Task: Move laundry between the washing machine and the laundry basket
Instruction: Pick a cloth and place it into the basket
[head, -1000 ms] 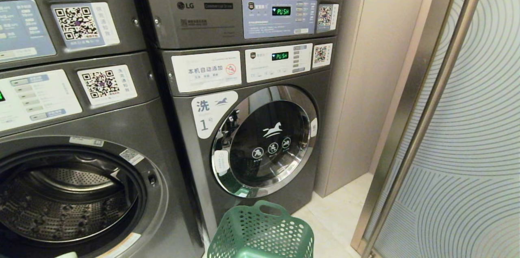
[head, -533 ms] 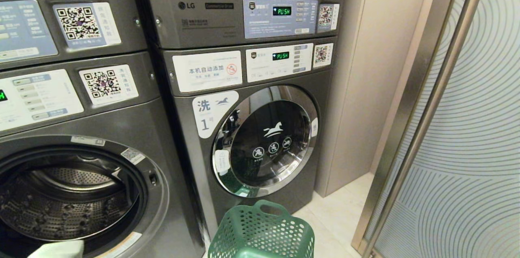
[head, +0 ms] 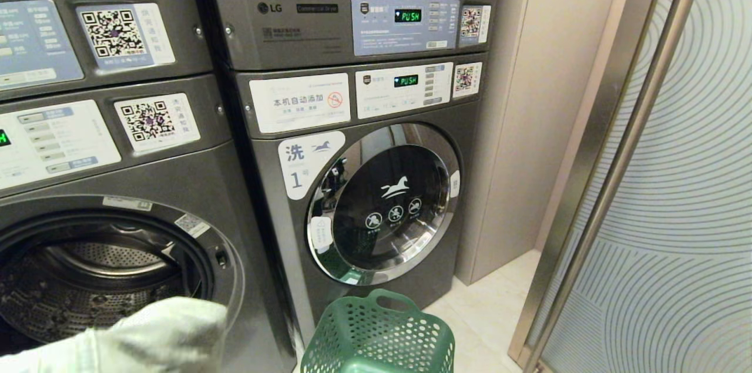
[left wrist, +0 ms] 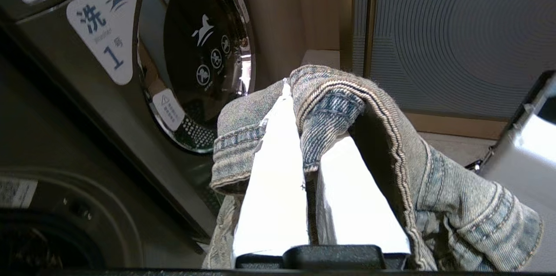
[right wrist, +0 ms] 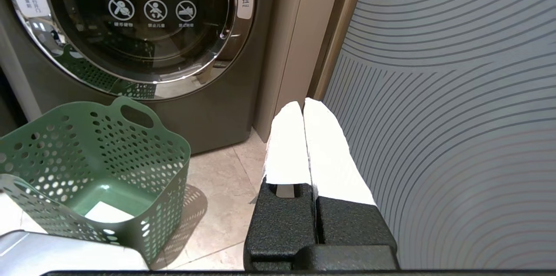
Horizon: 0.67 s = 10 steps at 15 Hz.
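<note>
A pale blue denim garment [head: 147, 332] rises at the lower left of the head view, just in front of the open washing machine drum [head: 100, 279]. It covers my left gripper there. In the left wrist view my left gripper [left wrist: 304, 145] is shut on the denim garment [left wrist: 339, 93], which folds over both white fingers [left wrist: 269, 189]. The green perforated laundry basket [head: 352, 332] stands on the floor to the right of the open drum, below the closed washer. My right gripper [right wrist: 303, 104] hangs low beside the laundry basket [right wrist: 143, 167], shut and holding nothing.
The closed washer marked 1 has a chrome-ringed door [head: 385, 205] behind the basket. A beige wall panel [head: 529, 126] and a metal-framed patterned sliding door [head: 675, 185] close off the right side. Light floor tiles [head: 487, 302] lie between them.
The left gripper with the denim has come up from the bottom edge and moved up and right across the open drum's mouth. The right gripper and the basket have stayed put.
</note>
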Tool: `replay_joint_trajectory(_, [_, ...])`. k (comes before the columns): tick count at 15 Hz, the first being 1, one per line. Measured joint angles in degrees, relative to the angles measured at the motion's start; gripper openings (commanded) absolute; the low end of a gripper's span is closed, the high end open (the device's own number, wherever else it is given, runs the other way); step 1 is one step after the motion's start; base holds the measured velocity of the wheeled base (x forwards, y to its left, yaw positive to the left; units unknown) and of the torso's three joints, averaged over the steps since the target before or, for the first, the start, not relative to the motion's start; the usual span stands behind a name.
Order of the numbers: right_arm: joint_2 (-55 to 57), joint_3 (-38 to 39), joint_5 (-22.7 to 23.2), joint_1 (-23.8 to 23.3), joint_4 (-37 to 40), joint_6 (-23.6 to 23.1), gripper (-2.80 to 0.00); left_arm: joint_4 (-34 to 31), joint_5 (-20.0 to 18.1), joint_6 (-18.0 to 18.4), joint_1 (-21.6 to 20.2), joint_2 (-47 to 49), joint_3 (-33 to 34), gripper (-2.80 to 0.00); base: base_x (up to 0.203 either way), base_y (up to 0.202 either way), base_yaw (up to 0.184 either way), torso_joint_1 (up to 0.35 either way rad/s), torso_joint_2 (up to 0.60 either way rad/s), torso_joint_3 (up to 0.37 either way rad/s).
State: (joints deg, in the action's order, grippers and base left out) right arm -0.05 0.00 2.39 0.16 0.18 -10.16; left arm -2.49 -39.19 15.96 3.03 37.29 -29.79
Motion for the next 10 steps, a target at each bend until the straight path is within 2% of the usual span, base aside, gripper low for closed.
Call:
replay_joint_trajectory(2, [0.0,0.0,0.0,0.0,0.0,1.5,-2.8,3.6,1.4,1.5,4.1,11.1,-6.0,-2.8,0.0,0.0,0.0,0.0,0.0,0.0])
replay_joint_trajectory(4, [0.0,0.0,-0.3,0.0,0.0,3.4,-2.8,6.3,5.1,2.9,11.3,22.0,-12.5,-2.8,0.0,0.0,0.0,0.0,0.0,0.0])
replay_joint_trajectory(7, [0.0,0.0,-0.3,0.0,0.0,4.0,-2.8,9.8,14.2,3.5,26.0,37.9,-21.9,-2.8,0.0,0.0,0.0,0.0,0.0,0.0])
replay_joint_trajectory(10, [0.0,0.0,-0.3,0.0,0.0,4.3,-2.8,15.6,24.2,2.4,35.7,51.2,-27.5,-2.8,0.0,0.0,0.0,0.0,0.0,0.0])
